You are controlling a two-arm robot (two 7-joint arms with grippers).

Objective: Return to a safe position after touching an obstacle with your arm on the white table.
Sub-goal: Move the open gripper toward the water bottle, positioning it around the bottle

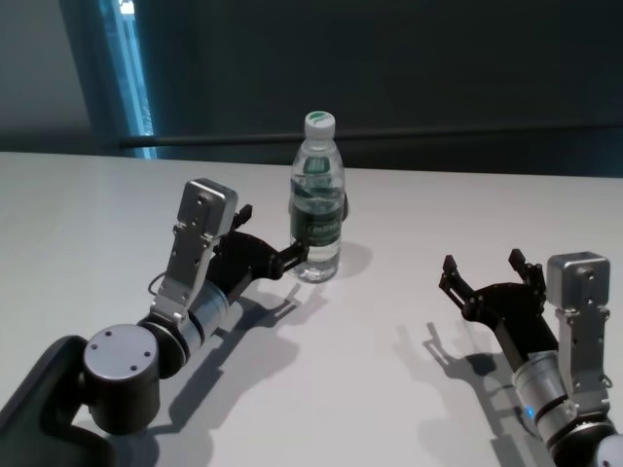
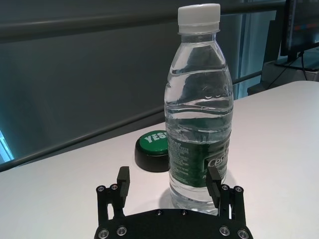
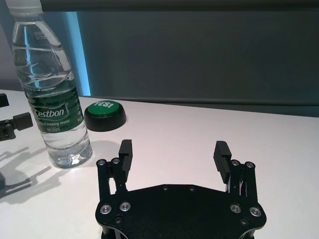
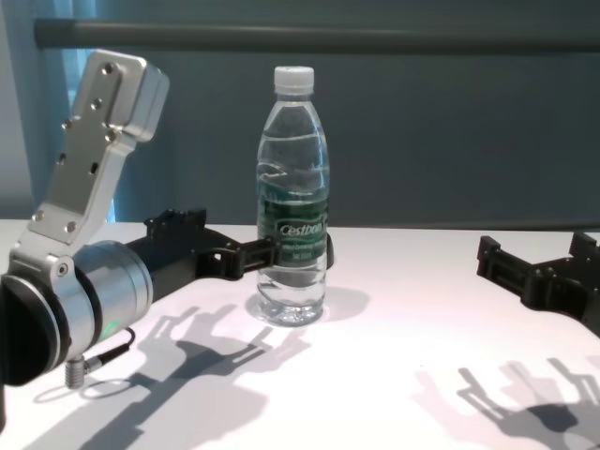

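Observation:
The obstacle, a clear water bottle (image 1: 317,209) with a white cap and dark green label, stands upright on the white table (image 1: 88,214). It also shows in the left wrist view (image 2: 199,114), the right wrist view (image 3: 52,94) and the chest view (image 4: 293,187). My left gripper (image 1: 271,233) is open and low over the table. One of its fingertips (image 2: 214,183) is against the bottle's lower side, and the bottle stands off to that side, not between the fingers. My right gripper (image 1: 483,265) is open and empty, well to the right of the bottle.
A black button with a green top (image 2: 153,149) marked YES sits on the table just behind the bottle; it also shows in the right wrist view (image 3: 104,113). A dark wall with a rail runs behind the table's far edge.

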